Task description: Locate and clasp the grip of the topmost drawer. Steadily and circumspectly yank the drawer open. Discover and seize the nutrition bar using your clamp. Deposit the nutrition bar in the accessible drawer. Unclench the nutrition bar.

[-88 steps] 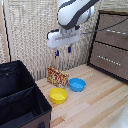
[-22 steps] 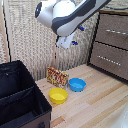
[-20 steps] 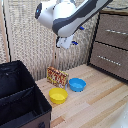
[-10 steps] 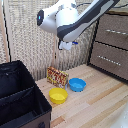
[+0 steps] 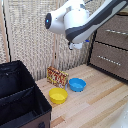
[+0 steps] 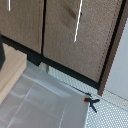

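The nutrition bar [image 5: 57, 76] is a red and yellow packet standing on edge against the woven screen, behind the two bowls. The brown dresser stands at the exterior view's right. Its uppermost visible drawer [image 5: 119, 27] is shut and has a silvery bar handle [image 5: 116, 32]. My arm fills the upper middle of that view. The gripper [image 5: 76, 45] peeks out under the wrist, high above the bowls and short of the dresser, and a blue fingertip shows. The wrist view shows two shut brown drawer fronts, each with a handle [image 6: 76, 22], and no fingers.
A blue bowl [image 5: 77, 84] and a yellow bowl [image 5: 58, 95] sit on the wooden table top [image 5: 95, 105] in front of the bar. A large black box [image 5: 20, 100] stands at the exterior view's left. A lower drawer [image 5: 110, 59] is shut. A pale sheet [image 6: 45, 105] lies below the dresser.
The arm has swung up and toward the exterior view's right, nearer the dresser, and the wrist has turned to face the drawer fronts. The bar and the bowls have not moved.
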Robot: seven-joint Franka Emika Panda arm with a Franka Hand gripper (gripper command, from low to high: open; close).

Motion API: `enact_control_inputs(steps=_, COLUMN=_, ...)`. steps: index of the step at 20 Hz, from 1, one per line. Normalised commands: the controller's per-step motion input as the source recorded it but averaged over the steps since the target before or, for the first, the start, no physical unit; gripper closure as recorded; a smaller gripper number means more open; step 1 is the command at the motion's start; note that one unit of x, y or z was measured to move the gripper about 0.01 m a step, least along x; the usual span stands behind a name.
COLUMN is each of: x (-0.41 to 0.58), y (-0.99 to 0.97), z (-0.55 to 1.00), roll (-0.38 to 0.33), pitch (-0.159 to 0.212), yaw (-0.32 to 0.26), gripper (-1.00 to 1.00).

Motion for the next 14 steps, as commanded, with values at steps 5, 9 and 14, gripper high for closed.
enact_control_inputs(steps=5, x=-0.001, y=-0.63, z=0.00, roll=-0.124, pitch=-0.023, yaw=0.164, gripper=-1.00)
enact_control_inputs(steps=9, x=-0.107, y=-0.65, z=0.01, roll=-0.166, pitch=-0.032, yaw=0.120, gripper=-1.00)
enact_control_inputs(steps=14, x=-0.171, y=-0.74, z=0.00, roll=-0.143, pitch=-0.032, yaw=0.092, gripper=-1.00)
